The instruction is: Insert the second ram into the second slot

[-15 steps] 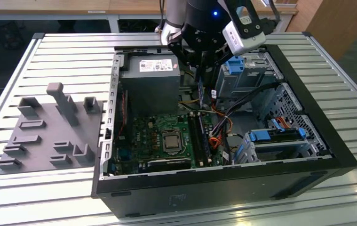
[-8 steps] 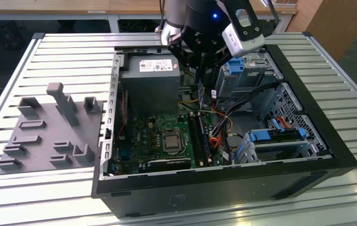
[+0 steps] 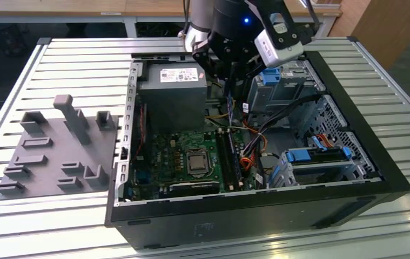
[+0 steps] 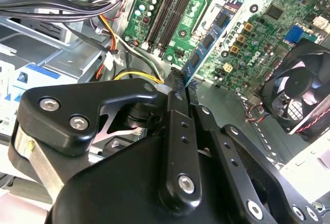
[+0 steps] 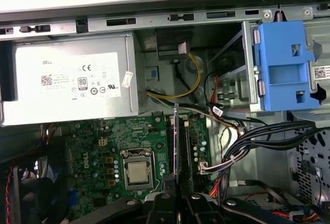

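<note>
My gripper (image 4: pixel 180 82) is shut on the second ram (image 4: pixel 211 38), a thin blue board with dark chips that sticks out from between the fingers over the green motherboard (image 4: pixel 258 33). In the first wrist view the ram (image 5: pixel 176 141) appears edge-on, held by the gripper (image 5: pixel 177 190) and running along the dark memory slots (image 5: pixel 186 146) beside the CPU socket (image 5: pixel 137 173). It hangs above the board, apart from the slots (image 4: pixel 170 12). In the exterior view the gripper (image 3: pixel 234 73) reaches down into the open computer case (image 3: pixel 262 205), above the slots (image 3: pixel 230 156).
A grey power supply (image 5: pixel 72 84) sits at the end of the board. Blue drive-bay clips (image 5: pixel 286 64) and black cable bundles (image 5: pixel 258 141) crowd one side of the slots, and a fan (image 4: pixel 301 92) the other. A grey fixture plate (image 3: pixel 60 151) lies at the exterior view's left.
</note>
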Robot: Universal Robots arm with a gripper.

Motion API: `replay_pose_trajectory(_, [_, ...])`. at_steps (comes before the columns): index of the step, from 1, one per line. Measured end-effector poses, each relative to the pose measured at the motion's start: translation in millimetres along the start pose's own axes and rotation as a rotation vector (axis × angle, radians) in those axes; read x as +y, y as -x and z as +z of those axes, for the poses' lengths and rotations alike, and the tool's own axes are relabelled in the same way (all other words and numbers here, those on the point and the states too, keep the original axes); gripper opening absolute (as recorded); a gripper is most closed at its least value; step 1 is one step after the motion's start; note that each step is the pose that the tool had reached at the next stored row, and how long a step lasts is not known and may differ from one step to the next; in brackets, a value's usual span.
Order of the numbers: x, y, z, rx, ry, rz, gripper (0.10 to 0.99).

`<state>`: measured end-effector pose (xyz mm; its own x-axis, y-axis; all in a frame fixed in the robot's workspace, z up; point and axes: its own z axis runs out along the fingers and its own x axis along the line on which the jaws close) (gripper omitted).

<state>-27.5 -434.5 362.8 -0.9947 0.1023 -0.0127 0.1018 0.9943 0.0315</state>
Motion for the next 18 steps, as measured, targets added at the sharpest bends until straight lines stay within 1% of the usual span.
replay_pose_trajectory(18, [-0.2,-0.1,4.6,0.0,0.0,0.0,0.141])
